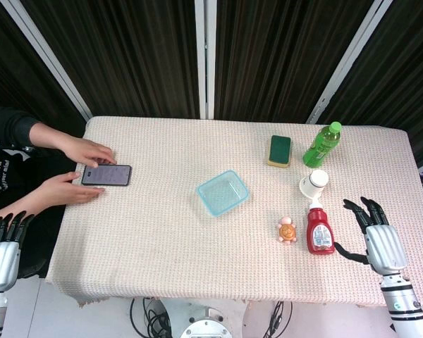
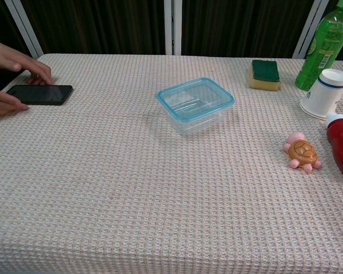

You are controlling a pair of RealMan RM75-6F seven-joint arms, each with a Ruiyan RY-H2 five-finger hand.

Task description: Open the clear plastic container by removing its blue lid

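The clear plastic container (image 1: 223,193) (image 2: 195,105) stands near the middle of the table with its blue-rimmed lid (image 2: 195,97) seated on top. My right hand (image 1: 376,234) hovers over the table's front right part, fingers spread and holding nothing, well to the right of the container. My left hand (image 1: 3,243) hangs off the table's front left corner, fingers apart and empty. Neither hand appears in the chest view.
A person's hands (image 1: 81,169) rest by a black phone (image 1: 106,174) at the left edge. On the right stand a red sauce bottle (image 1: 319,230), a toy turtle (image 1: 287,230), a paper cup (image 1: 314,183), a green bottle (image 1: 322,144) and a sponge (image 1: 280,151).
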